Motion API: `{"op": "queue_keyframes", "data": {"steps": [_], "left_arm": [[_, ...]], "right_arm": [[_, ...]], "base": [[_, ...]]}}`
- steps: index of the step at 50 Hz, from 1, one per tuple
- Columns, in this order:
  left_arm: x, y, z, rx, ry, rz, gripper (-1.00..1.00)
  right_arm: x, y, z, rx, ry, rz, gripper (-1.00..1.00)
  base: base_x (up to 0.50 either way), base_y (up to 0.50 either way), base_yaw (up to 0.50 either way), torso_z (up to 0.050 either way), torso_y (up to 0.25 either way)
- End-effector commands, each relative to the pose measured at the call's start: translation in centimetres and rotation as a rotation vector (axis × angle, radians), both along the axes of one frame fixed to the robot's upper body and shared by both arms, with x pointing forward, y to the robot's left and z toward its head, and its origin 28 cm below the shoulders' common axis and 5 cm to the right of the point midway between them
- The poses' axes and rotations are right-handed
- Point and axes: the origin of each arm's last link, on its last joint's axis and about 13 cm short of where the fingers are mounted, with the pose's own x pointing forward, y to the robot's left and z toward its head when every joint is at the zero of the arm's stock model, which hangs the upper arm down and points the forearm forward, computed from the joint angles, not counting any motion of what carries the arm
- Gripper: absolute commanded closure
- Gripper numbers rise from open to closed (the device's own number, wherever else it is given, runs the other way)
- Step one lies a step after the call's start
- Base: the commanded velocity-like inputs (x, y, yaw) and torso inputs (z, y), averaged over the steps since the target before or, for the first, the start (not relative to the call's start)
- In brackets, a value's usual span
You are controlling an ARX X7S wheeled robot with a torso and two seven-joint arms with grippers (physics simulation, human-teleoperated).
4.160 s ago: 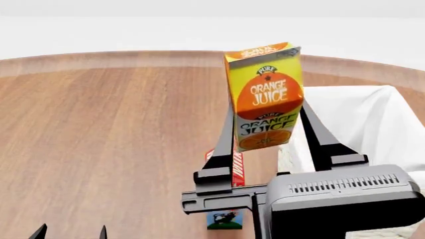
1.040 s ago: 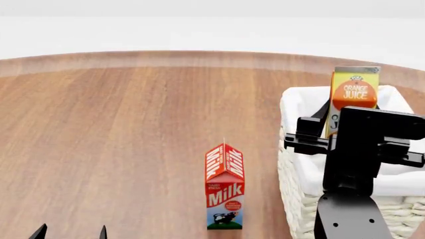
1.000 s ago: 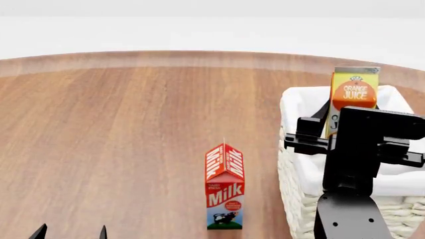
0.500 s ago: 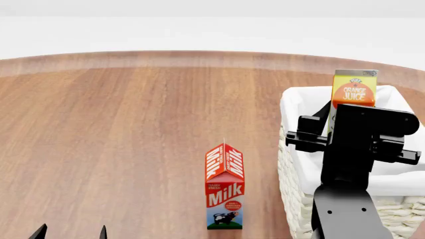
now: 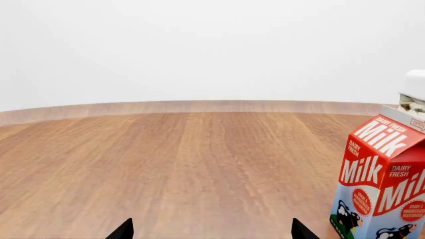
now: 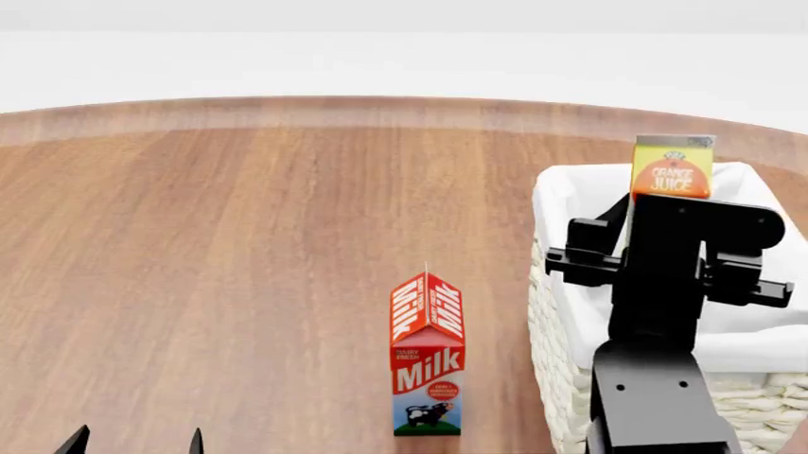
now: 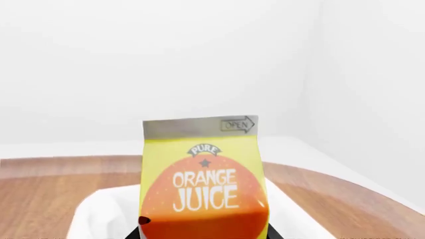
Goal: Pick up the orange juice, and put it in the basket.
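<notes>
The juice [image 7: 202, 181], lettered "PURE ORANGE JUICE" and "OPEN", is held upright over the basket [image 6: 555, 203], pinched by the right gripper [image 6: 667, 248]; left gripper [image 5: 207, 230] spread wide; "Milk" carton [image 6: 427, 354] on the table [image 6: 215, 246] beside the basket; only the right wrist view shows the juice's "OPEN"

Bare wooden table [image 6: 227, 265] fills the left and centre of the head view, open for passage. The milk carton [image 6: 427, 352] stands lower centre, just left of the basket [image 6: 555, 378], leaving only a narrow gap between them
</notes>
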Motion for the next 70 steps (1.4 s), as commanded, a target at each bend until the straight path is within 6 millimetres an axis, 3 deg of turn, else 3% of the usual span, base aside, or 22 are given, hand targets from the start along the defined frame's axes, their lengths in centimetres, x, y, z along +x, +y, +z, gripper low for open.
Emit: {"op": "queue_keyframes", "data": {"steps": [1,34,35,70], "left_arm": [[0.0,0.0,0.0,0.000,0.000,0.000,-1.00],[0.0,0.0,0.0,0.000,0.000,0.000,-1.00],[0.0,0.0,0.0,0.000,0.000,0.000,-1.00],[0.0,0.0,0.0,0.000,0.000,0.000,-1.00]], "right_arm": [[0.5,-0.1,0.4,-0.059,-0.012,-0.004,1.00],[0.8,-0.3,-0.7,-0.053,0.002,-0.018,1.00],[0.8,-0.3,-0.7,-0.051,0.004,-0.017,-1.00],[0.2,0.2,0.2,-0.043,-0.035,0.018,-1.00]], "base": [[0.00,0.00,0.00,0.000,0.000],[0.00,0.00,0.00,0.000,0.001],[0.00,0.00,0.00,0.000,0.000],[0.00,0.00,0.00,0.000,0.000]]}}
